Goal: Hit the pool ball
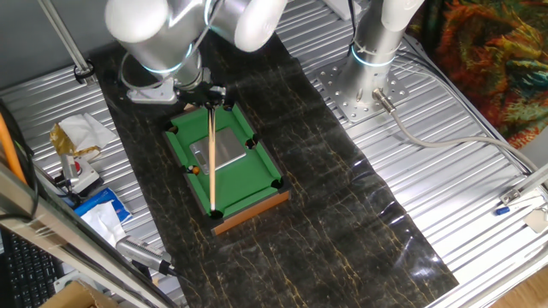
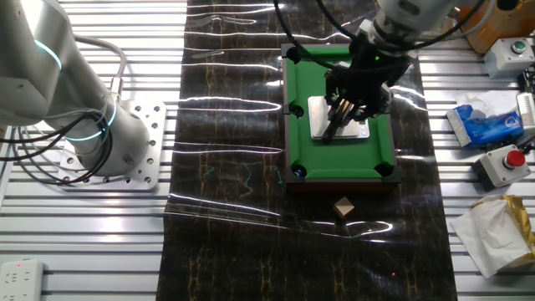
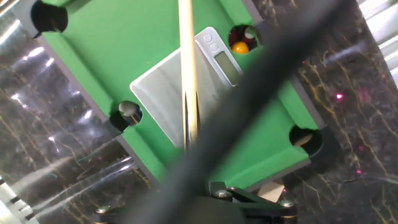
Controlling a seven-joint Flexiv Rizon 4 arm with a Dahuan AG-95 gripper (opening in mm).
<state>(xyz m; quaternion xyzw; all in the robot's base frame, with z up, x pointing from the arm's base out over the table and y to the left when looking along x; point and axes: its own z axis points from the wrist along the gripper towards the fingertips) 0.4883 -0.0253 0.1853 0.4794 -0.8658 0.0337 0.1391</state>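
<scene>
A: Item one, the mini pool table (image 1: 224,162). We log green felt, a brown wooden frame and black corner pockets. It stands on a dark marbled mat (image 1: 325,197) laid over the ribbed metal bench (image 1: 479,111).

B: Item two, the cue (image 1: 211,158). We see a pale wooden stick lying along the length of the felt, its far tip near the corner pocket at the table's front end in one fixed view.

A: Item three, the gripper (image 2: 347,107). In the other fixed view it hangs over the middle of the felt, black fingers clasped around the upper end of the cue.

B: Item four, the pool ball (image 3: 240,47). In the hand view we find it in a side pocket, orange, with a darker red ball just behind it. We cannot make out a white spot at this size.

A: In one fixed view an orange dot (image 1: 196,170) sits at the side rail, beside the cue.

B: Item five, a flat silver plate (image 3: 186,93) in the centre of the felt, under the cue.

A: Item six, a small tan cube (image 2: 343,207) on the mat, just off the table's end.
</scene>
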